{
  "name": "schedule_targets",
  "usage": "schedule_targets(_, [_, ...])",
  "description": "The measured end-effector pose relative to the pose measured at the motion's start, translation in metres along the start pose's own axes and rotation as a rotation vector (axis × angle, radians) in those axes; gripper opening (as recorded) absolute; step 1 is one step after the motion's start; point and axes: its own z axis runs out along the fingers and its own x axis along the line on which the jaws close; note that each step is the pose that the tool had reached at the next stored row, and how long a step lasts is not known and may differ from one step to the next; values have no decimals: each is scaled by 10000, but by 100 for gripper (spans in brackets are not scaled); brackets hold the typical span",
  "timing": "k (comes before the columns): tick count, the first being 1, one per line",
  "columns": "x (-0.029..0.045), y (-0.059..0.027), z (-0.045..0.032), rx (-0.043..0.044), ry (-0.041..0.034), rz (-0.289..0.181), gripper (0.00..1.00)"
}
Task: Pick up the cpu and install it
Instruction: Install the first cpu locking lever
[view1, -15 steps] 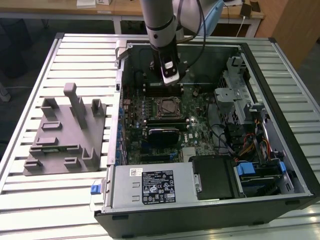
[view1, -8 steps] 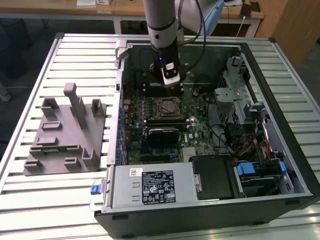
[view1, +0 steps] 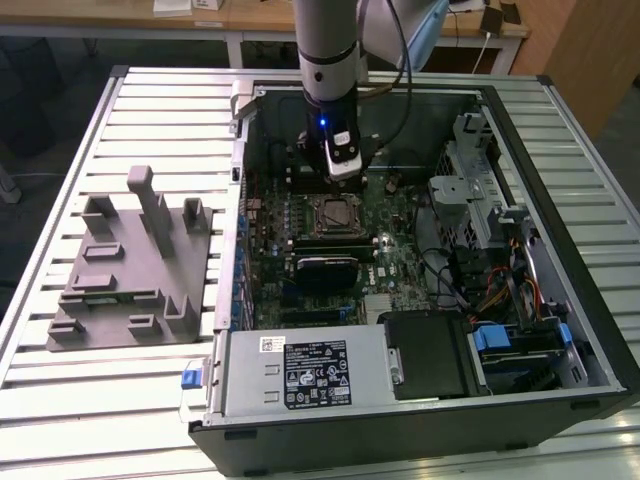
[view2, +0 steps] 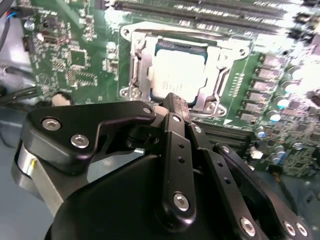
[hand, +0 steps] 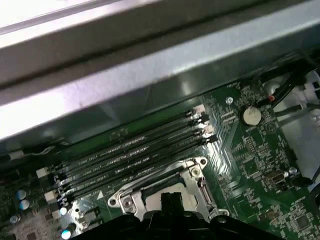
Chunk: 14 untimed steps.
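The cpu (view2: 176, 75), a flat square chip with a pale silver top, lies inside the motherboard socket (view2: 137, 67), whose metal frame stands around it. My gripper (view2: 175, 102) hangs just above the near edge of the socket, fingers pressed together with nothing between them. In the exterior view the gripper (view1: 343, 172) sits low inside the open computer case, a little behind the socket (view1: 335, 213). In the first wrist view the black fingertips (hand: 171, 199) show over the socket frame (hand: 192, 172).
A grey plastic fixture block (view1: 130, 260) stands on the slatted table at the exterior view's left. Inside the case (view1: 520, 130) are memory slots (hand: 130, 150), a coin battery (hand: 251, 116), a power supply (view1: 300, 370) and drive bays with cables (view1: 490, 230).
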Motion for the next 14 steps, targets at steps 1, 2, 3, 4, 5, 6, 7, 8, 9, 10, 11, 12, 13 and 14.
schedule_targets(1, [-7,-2,2,56,51,-1,11])
schedule_targets(2, [-14,-2,3,128,93,-4,11])
schedule_targets(3, [-21,-1,4,196,133,-7,11])
schedule_targets(4, [-27,-1,6,266,176,-9,11])
schedule_targets(5, [-34,0,7,336,218,-12,11])
schedule_targets(6, [-41,2,8,408,260,-15,11])
schedule_targets(7, [-47,3,9,483,301,-19,11])
schedule_targets(8, [-49,5,12,545,336,-22,11])
schedule_targets(9, [-49,4,12,569,343,-23,11])
schedule_targets(10, [-49,4,12,571,343,-24,11])
schedule_targets(11, [-49,4,12,573,343,-24,11])
schedule_targets(12, [-49,4,12,574,342,-25,11])
schedule_targets(13, [-50,4,13,575,341,-25,11])
schedule_targets(14, [-50,4,13,577,341,-26,11])
